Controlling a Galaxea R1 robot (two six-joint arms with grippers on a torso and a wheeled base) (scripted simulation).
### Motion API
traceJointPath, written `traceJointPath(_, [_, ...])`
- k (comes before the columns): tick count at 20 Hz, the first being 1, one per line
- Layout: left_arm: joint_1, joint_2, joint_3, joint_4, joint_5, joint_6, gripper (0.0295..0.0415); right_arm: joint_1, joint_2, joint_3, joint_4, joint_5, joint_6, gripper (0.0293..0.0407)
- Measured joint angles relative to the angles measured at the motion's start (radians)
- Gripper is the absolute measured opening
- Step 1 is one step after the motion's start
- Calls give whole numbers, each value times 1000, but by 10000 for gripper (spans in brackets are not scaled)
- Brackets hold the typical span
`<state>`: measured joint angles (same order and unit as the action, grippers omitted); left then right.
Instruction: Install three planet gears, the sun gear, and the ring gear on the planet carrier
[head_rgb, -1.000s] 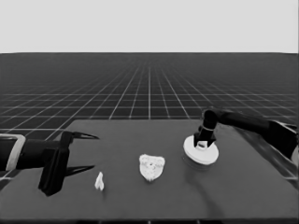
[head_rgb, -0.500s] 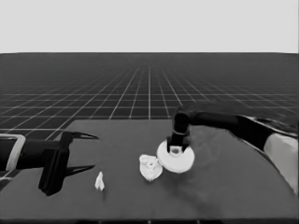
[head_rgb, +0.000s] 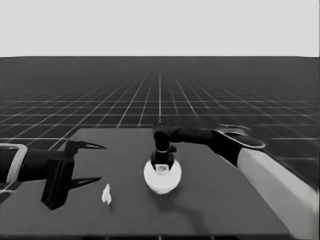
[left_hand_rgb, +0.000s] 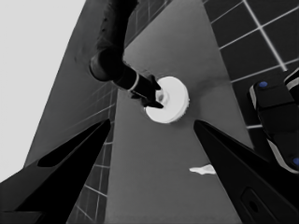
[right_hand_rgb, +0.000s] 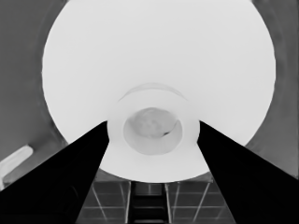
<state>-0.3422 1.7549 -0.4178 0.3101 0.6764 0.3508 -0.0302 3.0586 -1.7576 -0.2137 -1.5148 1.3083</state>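
Showing as smooth, matt white, plastic-like: the larger round part (head_rgb: 162, 175), its raised hub equally plain. Looking matt and dark, faintly mottled: the bench (head_rgb: 210, 200). Appearing smooth matt black: the right hand (head_rgb: 162, 159) and left hand (head_rgb: 92, 162). Reading as dull white: the thin white piece (head_rgb: 106, 194).

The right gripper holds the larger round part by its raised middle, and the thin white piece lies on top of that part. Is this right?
Not quite. The thin white piece lies on the table, apart from the larger round part, as the head view shows. The right gripper does hold the raised middle.
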Motion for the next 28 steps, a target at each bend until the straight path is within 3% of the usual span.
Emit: traceJointPath(28, [0,0,0,0,0,0,385,-47,6,-25,-29,13,149,349])
